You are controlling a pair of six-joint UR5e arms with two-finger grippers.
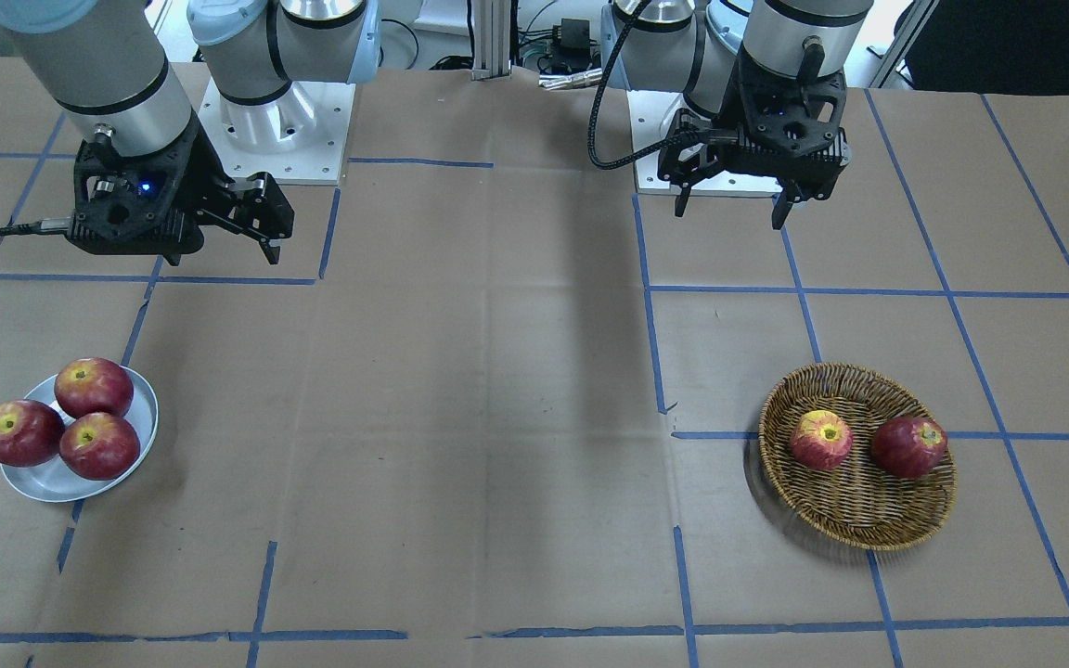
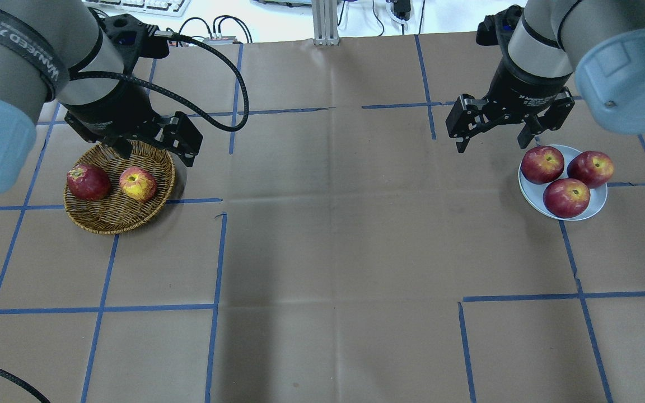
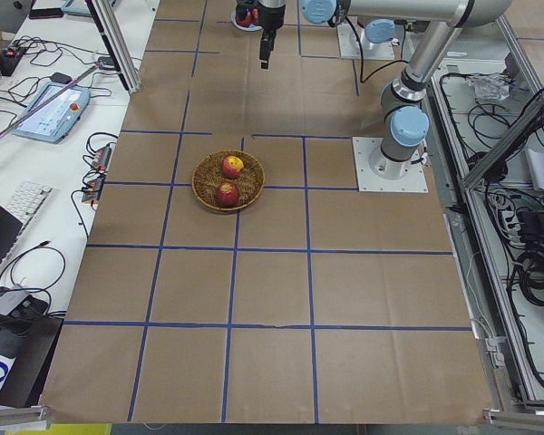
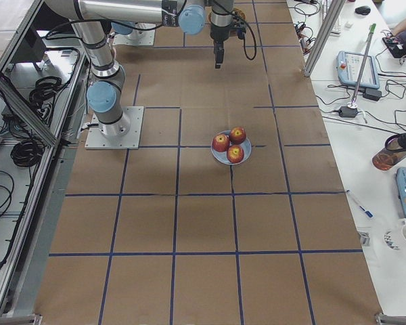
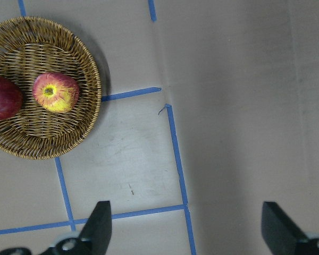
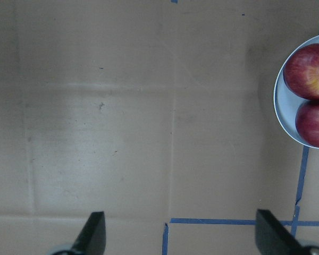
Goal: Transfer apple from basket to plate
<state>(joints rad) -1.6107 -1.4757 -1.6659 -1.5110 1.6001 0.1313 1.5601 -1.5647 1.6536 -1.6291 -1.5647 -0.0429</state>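
The wicker basket [image 1: 869,520] [image 2: 115,215] holds the streaky, yellow-topped apple [image 1: 820,440] [image 2: 138,184] [image 5: 56,92] and a darker red apple [image 1: 908,446] [image 2: 88,182]. The pale plate [image 1: 43,482] [image 2: 529,191] [image 6: 283,114] carries three dark red apples. My left gripper [image 1: 729,211] [image 2: 157,152] [image 5: 186,228] is open and empty, raised beside the basket toward the robot base and the table's middle. My right gripper [image 1: 219,249] [image 2: 492,144] [image 6: 182,234] is open and empty, raised beside the plate toward the table's middle.
Brown paper with blue tape lines covers the table [image 2: 328,252]. Both arm bases [image 1: 275,130] stand at the robot-side edge. Cables, keyboards and control boxes lie off the table's far edge in the side views.
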